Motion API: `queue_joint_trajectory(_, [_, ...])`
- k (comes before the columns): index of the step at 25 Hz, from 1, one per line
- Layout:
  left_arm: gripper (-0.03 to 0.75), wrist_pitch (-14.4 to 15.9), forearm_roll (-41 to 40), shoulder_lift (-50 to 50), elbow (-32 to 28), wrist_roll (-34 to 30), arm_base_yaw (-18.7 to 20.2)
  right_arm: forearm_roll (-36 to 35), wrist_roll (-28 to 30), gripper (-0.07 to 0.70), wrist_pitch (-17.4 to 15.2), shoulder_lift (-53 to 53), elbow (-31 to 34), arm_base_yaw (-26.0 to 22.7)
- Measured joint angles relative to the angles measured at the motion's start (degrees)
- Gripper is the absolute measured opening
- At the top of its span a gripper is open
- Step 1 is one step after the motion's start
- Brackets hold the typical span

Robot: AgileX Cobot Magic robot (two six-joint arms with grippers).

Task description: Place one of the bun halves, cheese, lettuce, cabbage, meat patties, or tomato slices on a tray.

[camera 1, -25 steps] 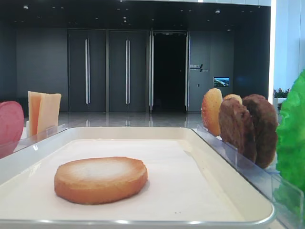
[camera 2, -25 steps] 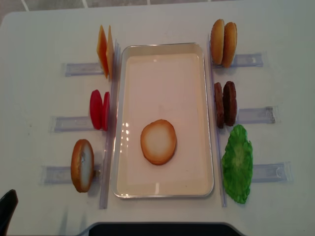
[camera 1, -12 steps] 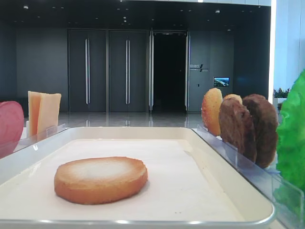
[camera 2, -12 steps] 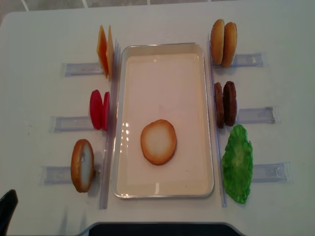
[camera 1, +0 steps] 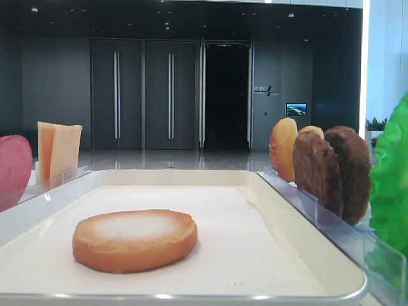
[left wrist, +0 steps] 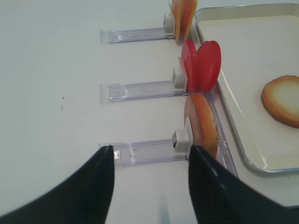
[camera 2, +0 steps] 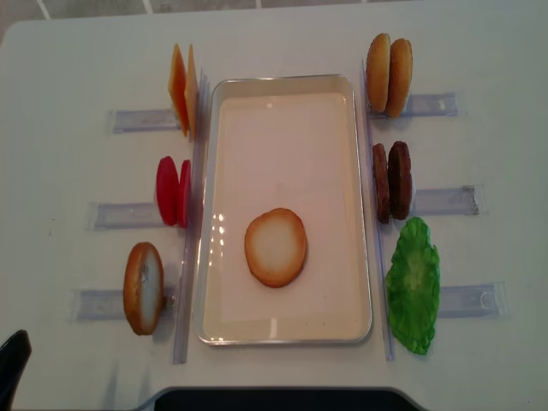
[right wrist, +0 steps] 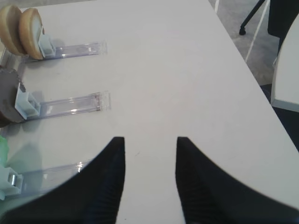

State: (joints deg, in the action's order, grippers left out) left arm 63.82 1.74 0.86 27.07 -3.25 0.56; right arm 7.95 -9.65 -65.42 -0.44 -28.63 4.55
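Observation:
One bun half point(camera 2: 275, 247) lies pale face up on the cream tray point(camera 2: 287, 84), also seen low in the front view as the bun half point(camera 1: 134, 239). Another bun half point(left wrist: 203, 123) stands upright in the near left rack. My left gripper point(left wrist: 149, 149) is open and empty, just short of that rack. Tomato slices point(camera 2: 172, 190) and cheese point(camera 2: 182, 90) stand left of the tray. Two buns point(camera 2: 390, 74), meat patties point(camera 2: 391, 180) and lettuce point(camera 2: 413, 284) stand on its right. My right gripper point(right wrist: 150, 139) hangs open over bare table, right of the racks. The lettuce is in the near right rack.
Clear plastic racks point(right wrist: 70, 105) stick out from both long sides of the tray. The table's right edge point(right wrist: 252, 74) runs close beside my right gripper, with a chair base beyond. A dark part of the left arm point(camera 2: 10, 364) shows at the table's near left corner.

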Motion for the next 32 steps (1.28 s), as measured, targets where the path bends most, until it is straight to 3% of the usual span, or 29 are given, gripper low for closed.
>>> queue_joint_trajectory(32, [0.391, 0.0, 0.0, 0.0, 0.0, 0.0, 0.0, 0.0, 0.0, 0.284, 0.0, 0.0, 0.0, 0.0])
